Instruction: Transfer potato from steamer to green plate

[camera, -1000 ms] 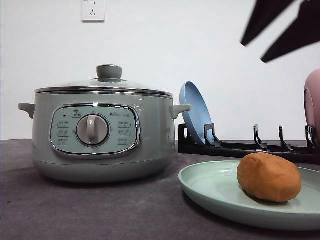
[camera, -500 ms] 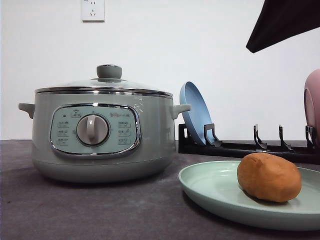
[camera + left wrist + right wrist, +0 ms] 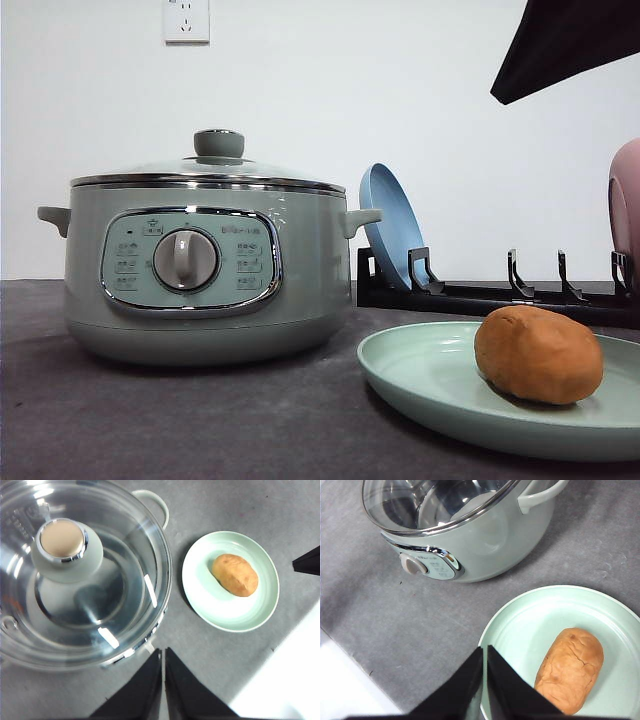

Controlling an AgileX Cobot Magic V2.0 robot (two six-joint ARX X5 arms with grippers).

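The potato [image 3: 538,353] sits on the green plate [image 3: 430,375], lying toward one side of it, nothing gripping it. In the right wrist view the right gripper [image 3: 484,667] hangs above the plate's near rim, its two black fingers [image 3: 465,682] pressed together with only a thin slit between them, holding nothing; the potato lies just beside those fingertips, apart from them. The steamer [image 3: 205,268] stands beyond that gripper on the grey table [image 3: 200,420], glass lid [image 3: 85,575] on, knob [image 3: 62,542] up top. The left gripper [image 3: 163,667] hovers off the steamer's rim, over bare table, jaws likewise closed to a sliver and empty, with the plate and potato off to its side, well clear. Behind the plate, a black dish rack [image 3: 500,290] holds a blue plate [image 3: 390,235] upright, with a pink dish [image 3: 626,210] at the far end.
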